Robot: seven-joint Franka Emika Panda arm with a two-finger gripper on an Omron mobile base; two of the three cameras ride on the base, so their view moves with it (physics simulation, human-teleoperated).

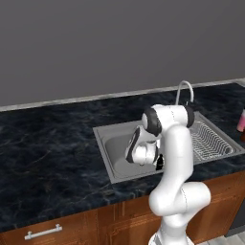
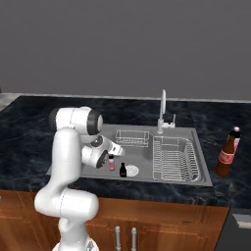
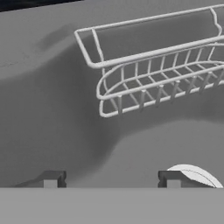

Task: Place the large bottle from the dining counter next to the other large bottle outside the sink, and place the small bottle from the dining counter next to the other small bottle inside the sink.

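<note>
The small bottle [image 2: 112, 163], pale pink with a dark cap, stands upright on the floor of the sink [image 2: 203, 169]. The other small bottle [image 2: 123, 170] [image 1: 160, 162], tiny and black, is close on its right. My gripper [image 2: 117, 153] hangs low in the basin just above the pink bottle. In the hand view my gripper [image 3: 112, 179] is open, its tips wide apart with nothing between them. On the counter right of the sink stands the large bottle [image 2: 227, 154], dark brown. The pale-capped top of the other large bottle [image 2: 236, 133] peeks out behind its neck.
A wire basket [image 2: 132, 138] [image 3: 153, 74] hangs on the basin's back wall. A dish rack [image 2: 174, 157] [image 1: 210, 141] fills the sink's right half. The curved faucet [image 2: 162, 110] [image 1: 184, 91] rises behind. A white drain disc [image 2: 132, 170] [image 3: 192, 174] lies beside the bottles.
</note>
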